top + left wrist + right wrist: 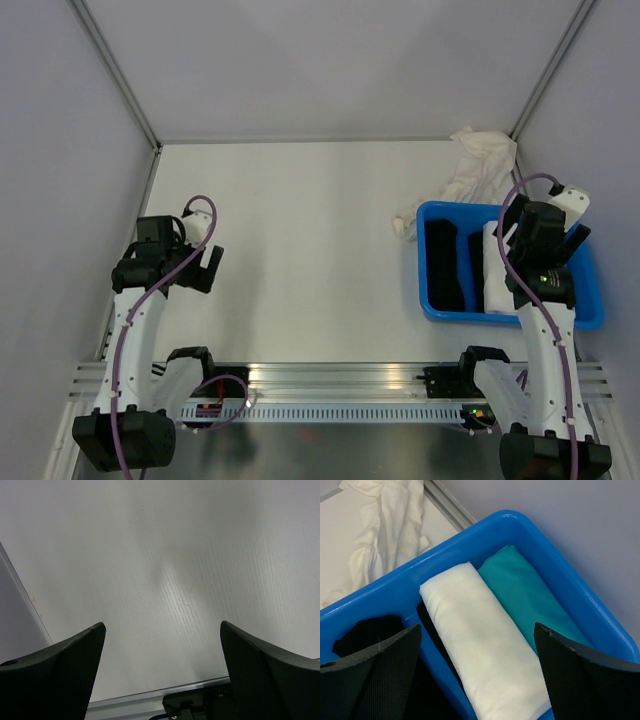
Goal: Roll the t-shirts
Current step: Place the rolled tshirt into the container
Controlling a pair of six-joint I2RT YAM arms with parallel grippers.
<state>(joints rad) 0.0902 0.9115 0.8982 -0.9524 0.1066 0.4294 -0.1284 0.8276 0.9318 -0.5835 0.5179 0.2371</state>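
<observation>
the right claw (477, 630) hangs over the blue tub (520, 530), fingers spread wide, gripping nothing. straight below it, between the fingers, lies a rolled cream-white t-shirt (480, 650). a folded teal t-shirt (525, 595) lies against the roll on the right-hand finger's side, and a black t-shirt (367, 630) sits in the tub by the left-hand finger. ahead of the claw, past the tub's far rim, a loose cream t-shirt (385, 525) lies crumpled on the table (300, 220). the left claw (162, 625), fingers wide apart and holding nothing, hangs above the table, well apart from the tub.
</observation>
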